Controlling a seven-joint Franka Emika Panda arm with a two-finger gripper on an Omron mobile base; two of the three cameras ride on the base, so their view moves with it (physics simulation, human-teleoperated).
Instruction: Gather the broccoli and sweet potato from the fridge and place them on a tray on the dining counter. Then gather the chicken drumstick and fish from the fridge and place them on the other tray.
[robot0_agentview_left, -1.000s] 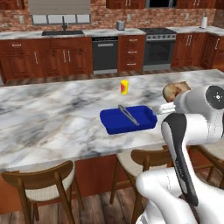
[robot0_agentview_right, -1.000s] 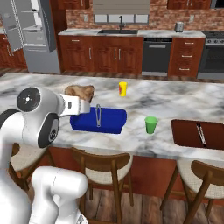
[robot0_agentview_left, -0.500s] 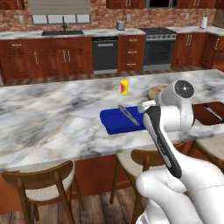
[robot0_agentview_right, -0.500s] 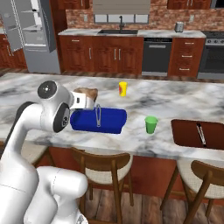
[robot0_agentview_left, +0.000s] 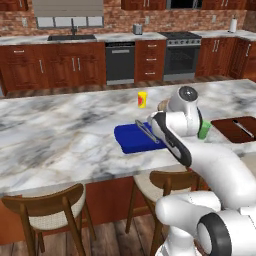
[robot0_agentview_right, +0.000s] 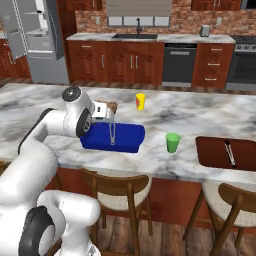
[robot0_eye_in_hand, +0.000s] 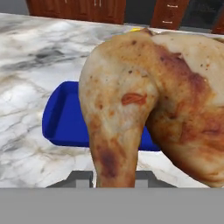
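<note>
One browned roasted chicken drumstick (robot0_eye_in_hand: 144, 100) is pinched at its narrow end between the gripper (robot0_eye_in_hand: 114, 177) fingers, centre-right of the hand view. Behind it, centre-left, a blue rectangular tray (robot0_eye_in_hand: 65, 118) sits on the white marble counter (robot0_eye_in_hand: 39, 61). Green cup (robot0_agentview_right: 172, 142) right of tray.

On the dining counter (robot0_agentview_right: 210, 117) the tray (robot0_agentview_right: 127, 141) holding metal tongs (robot0_agentview_right: 113, 134) lies left of the cup (robot0_agentview_right: 173, 142), with a second tray (robot0_agentview_right: 246, 153) farther right, a small bottle (robot0_agentview_right: 141, 101) behind, stools (robot0_agentview_right: 121, 185) in front, and the chicken drumstick (robot0_eye_in_hand: 148, 100) held above the first tray's far edge.
</note>
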